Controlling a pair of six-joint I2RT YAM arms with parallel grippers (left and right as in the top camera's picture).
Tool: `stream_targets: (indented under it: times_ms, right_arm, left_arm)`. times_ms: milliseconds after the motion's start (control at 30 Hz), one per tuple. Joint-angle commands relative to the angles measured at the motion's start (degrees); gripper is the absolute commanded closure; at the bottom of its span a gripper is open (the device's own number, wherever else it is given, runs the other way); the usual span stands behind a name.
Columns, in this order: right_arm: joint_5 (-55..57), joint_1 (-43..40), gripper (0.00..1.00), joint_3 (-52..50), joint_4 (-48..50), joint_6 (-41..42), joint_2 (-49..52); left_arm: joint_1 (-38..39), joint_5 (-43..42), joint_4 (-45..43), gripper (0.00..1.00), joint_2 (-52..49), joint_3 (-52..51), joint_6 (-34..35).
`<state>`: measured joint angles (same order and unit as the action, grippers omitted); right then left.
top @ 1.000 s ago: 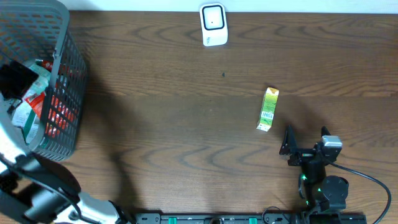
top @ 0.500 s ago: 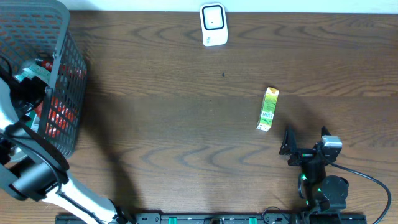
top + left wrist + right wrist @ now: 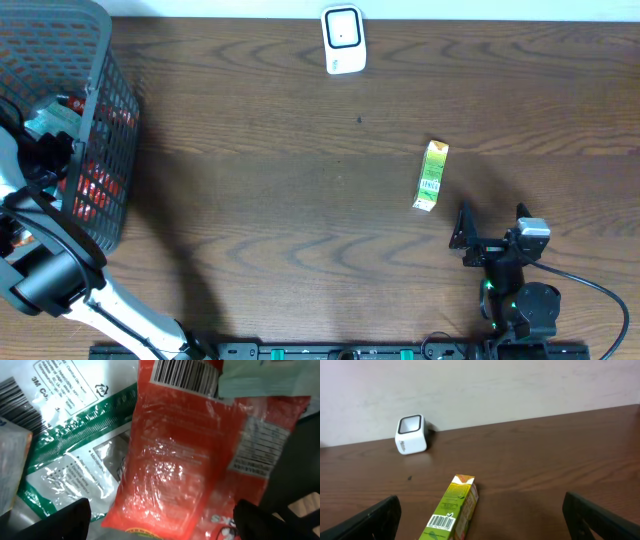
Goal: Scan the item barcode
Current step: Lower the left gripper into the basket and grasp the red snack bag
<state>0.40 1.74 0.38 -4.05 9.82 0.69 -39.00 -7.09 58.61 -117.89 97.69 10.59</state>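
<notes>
From overhead, the basket (image 3: pixel 108 150) sits far left on the table (image 3: pixel 280 220) with the left arm (image 3: pixel 45 285) reaching inside. The scanner (image 3: pixel 343 40) stands at the far edge, and a green carton (image 3: pixel 432 175) lies near right.

In the left wrist view, the left jaws are spread over a red packet (image 3: pixel 175 485), barcode up, lying on a green-and-white pouch (image 3: pixel 75 455). It is probably my item. The slick film could crumple, or the pouch could be dragged along.

In the right wrist view, the right jaws are spread and empty, with the carton just ahead.

Soft, even light, with glare on the crinkled red packet (image 3: pixel 170 485) and a broad shadow across the table (image 3: pixel 300 120) at left.
</notes>
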Motion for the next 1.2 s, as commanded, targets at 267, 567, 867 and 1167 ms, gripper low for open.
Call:
stream_targets:
  times_ms: [267,567,867,1167]
  right_arm:
    - [-0.3,-0.2,0.01,-0.1,-0.2,-0.7,-0.3]
    - [-0.3,-0.2,0.01,-0.1,-0.2,-0.7,-0.3]
    - [-0.3,-0.2,0.01,-0.1,-0.2,-0.7,-0.3]
    - [-0.3,-0.2,0.01,-0.1,-0.2,-0.7,-0.3]
  left_arm:
    - [-0.2,0.2,-3.7,0.09,-2.0,-4.6,-0.5]
    - [0.0,-0.3,-6.7,0.27,-2.0,-8.5,0.1]
    - [-0.2,-4.3,-7.1,0.74,1.3,-6.1,0.6]
    - [-0.2,-4.2,-9.3,0.81,11.9,-5.7,1.0]
